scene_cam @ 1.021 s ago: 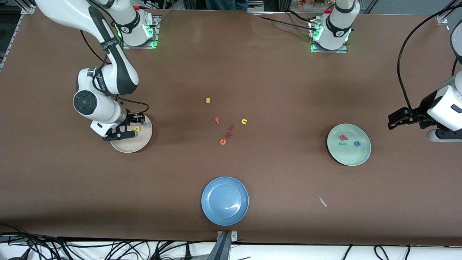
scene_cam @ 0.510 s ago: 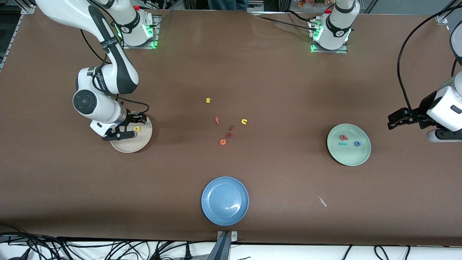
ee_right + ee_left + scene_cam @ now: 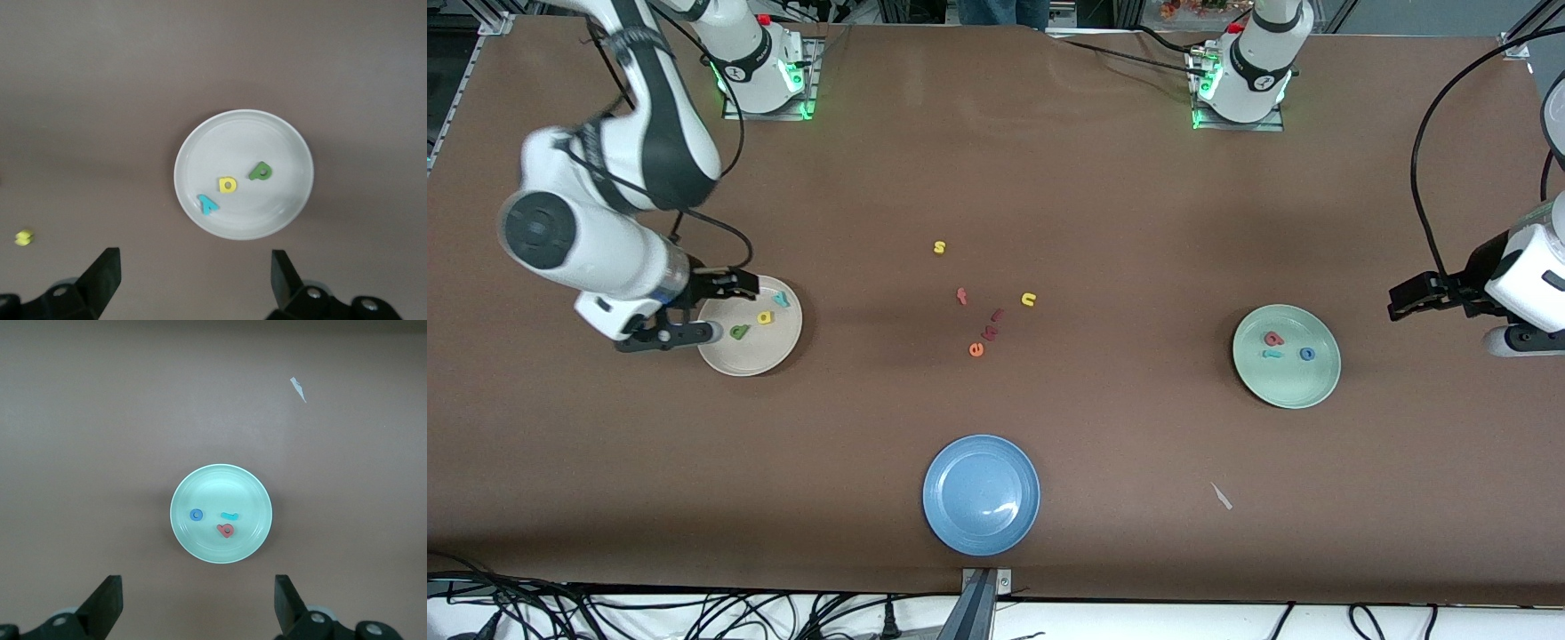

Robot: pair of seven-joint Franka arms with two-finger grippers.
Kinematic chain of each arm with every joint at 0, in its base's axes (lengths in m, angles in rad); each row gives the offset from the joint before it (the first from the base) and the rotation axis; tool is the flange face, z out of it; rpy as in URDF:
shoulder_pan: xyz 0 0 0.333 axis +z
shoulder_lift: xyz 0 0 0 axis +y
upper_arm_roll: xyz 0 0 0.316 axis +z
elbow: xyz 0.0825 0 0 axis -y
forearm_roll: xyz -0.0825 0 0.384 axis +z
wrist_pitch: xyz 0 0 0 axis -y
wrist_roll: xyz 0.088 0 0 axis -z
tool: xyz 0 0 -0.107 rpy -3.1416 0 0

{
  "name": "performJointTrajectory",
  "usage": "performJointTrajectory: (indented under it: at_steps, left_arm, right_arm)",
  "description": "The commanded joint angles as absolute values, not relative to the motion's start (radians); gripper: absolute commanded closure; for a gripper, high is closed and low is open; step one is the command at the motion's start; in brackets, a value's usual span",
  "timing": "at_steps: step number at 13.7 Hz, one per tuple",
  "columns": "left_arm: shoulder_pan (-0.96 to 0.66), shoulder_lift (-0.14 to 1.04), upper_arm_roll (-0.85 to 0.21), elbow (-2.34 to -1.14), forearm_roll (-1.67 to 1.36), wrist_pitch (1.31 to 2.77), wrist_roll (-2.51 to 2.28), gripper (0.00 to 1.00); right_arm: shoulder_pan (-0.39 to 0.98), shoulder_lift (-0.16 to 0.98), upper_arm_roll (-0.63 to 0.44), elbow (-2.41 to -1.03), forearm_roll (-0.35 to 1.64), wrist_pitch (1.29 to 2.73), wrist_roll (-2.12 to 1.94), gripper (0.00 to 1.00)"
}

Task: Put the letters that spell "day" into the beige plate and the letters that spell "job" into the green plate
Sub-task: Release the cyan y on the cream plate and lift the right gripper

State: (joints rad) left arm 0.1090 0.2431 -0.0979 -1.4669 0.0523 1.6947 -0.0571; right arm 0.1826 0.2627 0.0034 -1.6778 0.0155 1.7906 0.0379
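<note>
The green d (image 3: 738, 332), yellow a (image 3: 765, 317) and teal y (image 3: 782, 300) lie apart in the beige plate (image 3: 760, 351) at the right arm's end of the table. The red b (image 3: 1272, 339), teal j (image 3: 1271, 354) and blue o (image 3: 1306, 354) lie in the green plate (image 3: 1294, 387) at the left arm's end. The right gripper (image 3: 685, 311) hangs over the beige plate's edge, jaws wide, empty. The left gripper (image 3: 1414, 298) waits open near the green plate. Spare letters (image 3: 985, 322) lie mid-table; the blue plate (image 3: 981, 494) lies nearer the camera.
</note>
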Motion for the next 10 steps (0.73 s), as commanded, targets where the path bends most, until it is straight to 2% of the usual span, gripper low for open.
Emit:
performJointTrajectory:
  at_steps: [1, 5, 10]
  left_arm:
    - [0.112, 0.244, -0.1, -1.465, 0.057, 1.697, -0.038, 0.0]
    - [0.112, 0.249, -0.1, -1.466, 0.057, 1.695, -0.038, 0.0]
    - [0.113, 0.25, -0.1, -1.466, 0.057, 1.695, -0.04, 0.0]
  right_arm:
    - [0.178, 0.233, 0.006, -1.568, 0.012, 1.659, 0.034, 0.01]
    - [0.178, 0.189, -0.029, -1.477, 0.015, 1.522, -0.029, 0.01]
    - [0.178, 0.167, -0.075, -1.473, 0.025, 1.506, -0.052, 0.0]
